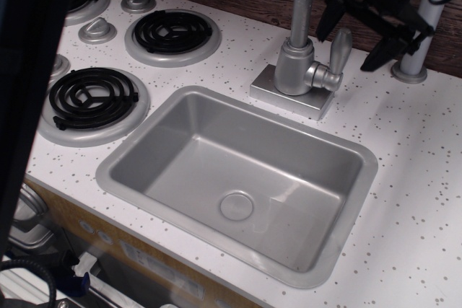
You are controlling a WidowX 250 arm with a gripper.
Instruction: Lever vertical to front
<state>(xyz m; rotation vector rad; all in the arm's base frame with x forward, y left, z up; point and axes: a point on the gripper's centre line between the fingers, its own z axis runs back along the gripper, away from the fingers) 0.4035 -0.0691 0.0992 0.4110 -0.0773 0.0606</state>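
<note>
A: Lever (338, 50) position?

B: Near the back edge of the worktop, on the right side of the faucet base (294, 90). Paddle stands about upright on its short stub, tip up, just right of the spout pipe (302, 5).

A: Gripper (355, 28)?

B: Black, raised toward the back right corner, above and right of the lever. Fingers spread apart, nothing between them; one fingertip hangs just left of the paddle top, the other well to its right. No contact with the lever.

A: Surroundings?

B: Grey sink (238, 178) in front of the faucet, basin bare. Coil burners (172, 32) and grey knobs (97, 30) toward the back left corner
</note>
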